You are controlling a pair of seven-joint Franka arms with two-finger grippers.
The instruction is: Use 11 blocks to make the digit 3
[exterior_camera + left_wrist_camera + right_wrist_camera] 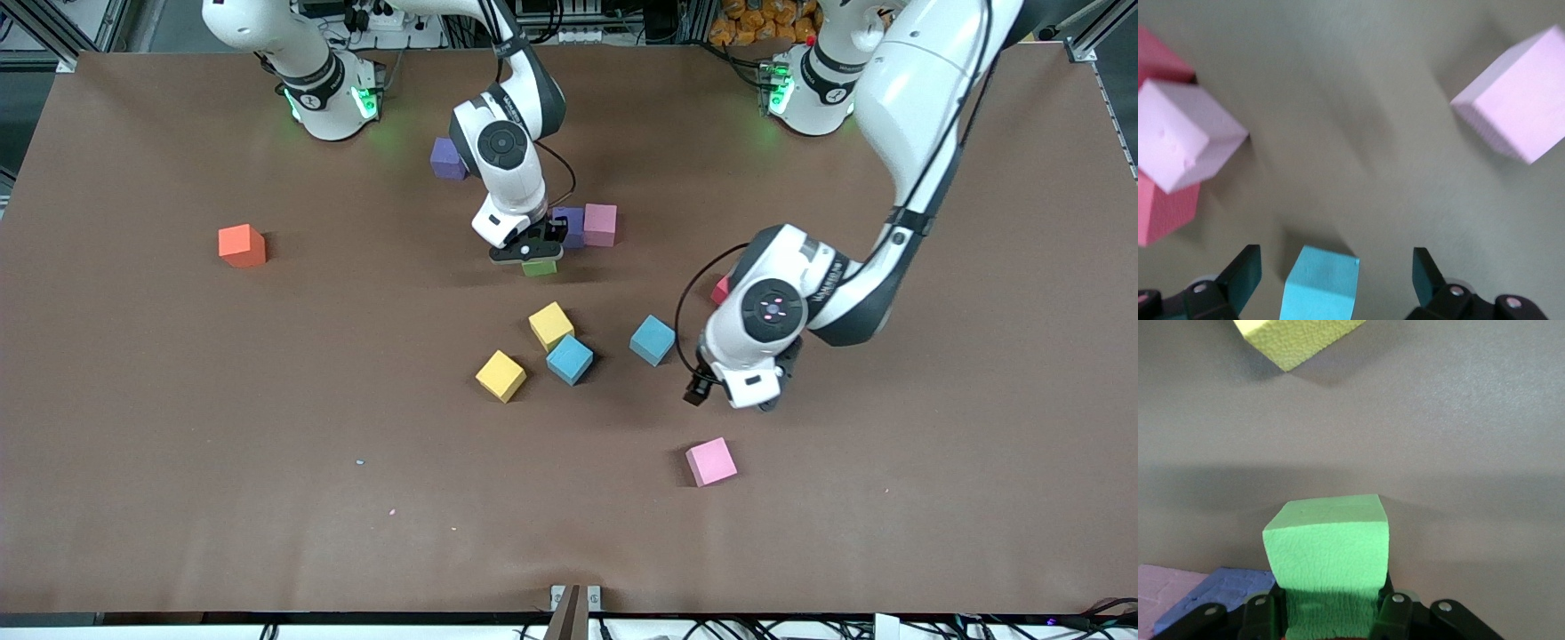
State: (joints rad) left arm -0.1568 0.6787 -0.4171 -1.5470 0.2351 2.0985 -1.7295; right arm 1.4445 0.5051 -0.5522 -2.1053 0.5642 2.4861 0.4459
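My right gripper (pixel 526 255) (pixel 1331 608) is shut on a green cube (pixel 540 267) (pixel 1328 547), low over the table. Right beside it lie a purple cube (pixel 569 227) (pixel 1218 593) and a pink cube (pixel 600 224) touching each other. My left gripper (pixel 765 402) (pixel 1337 267) is open, and in the left wrist view a light blue cube (pixel 1321 283) lies between its fingers with a gap on each side. Two yellow cubes (pixel 551 325) (pixel 500 376) and two light blue cubes (pixel 569 359) (pixel 653 340) lie loose mid-table.
An orange cube (pixel 242 245) sits alone toward the right arm's end. Another purple cube (pixel 447 158) lies by the right arm's elbow. A pink cube (pixel 710 461) lies nearer the front camera. A red cube (pixel 720 289) peeks from under the left arm.
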